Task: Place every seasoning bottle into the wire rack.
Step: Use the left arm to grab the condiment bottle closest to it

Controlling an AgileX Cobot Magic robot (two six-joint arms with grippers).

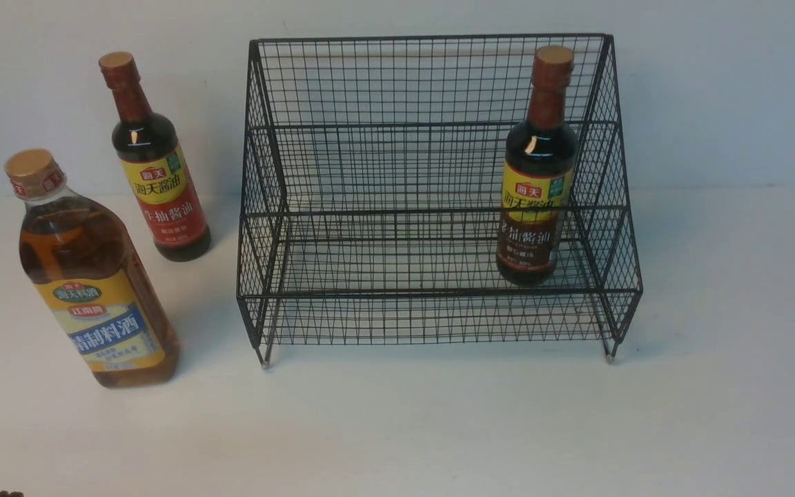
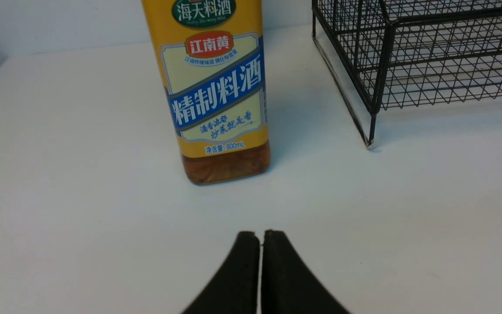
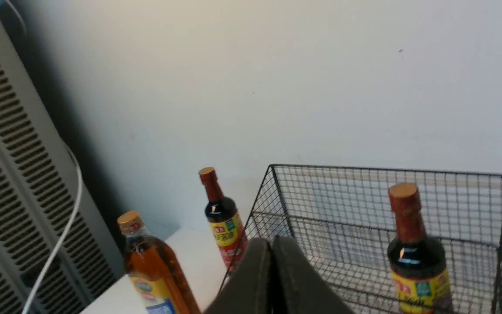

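One of three bottles is in; you have two to go.

Rack: the wire rack (image 1: pixel 432 38) sits mid-table, open side toward you, back against the wall (image 1: pixel 715 83); take it as the clock centre, twelve o'clock at the wall.

Done: the brown-band soy bottle (image 1: pixel 535 207) stands upright inside, hard toward the three o'clock end, on what looks like the low front tier; I judge that spot chosen to keep the rest of the tier free for the other two.

Outstanding: the red-band soy bottle (image 1: pixel 159 186) is upright on the table (image 1: pixel 439 428) at about ten o'clock, near the rack's side but apart from it; the amber bottle (image 1: pixel 94 290) is upright at about eight o'clock, nearer you. Both lie on your left arm's side, so that arm is the likely one for them.

Left gripper (image 2: pixel 261 237): fingers pressed together, nothing between them; low over the table, amber bottle straight ahead and apart. You must spread the jaws before closing in; the bottle is broad.

Right gripper (image 3: pixel 272 242): fingers also together and empty; carried high, overlooking the rack, touching nothing.

Caution: the amber bottle is tall and part full; grip it low or it may tip at the rack's front rail.
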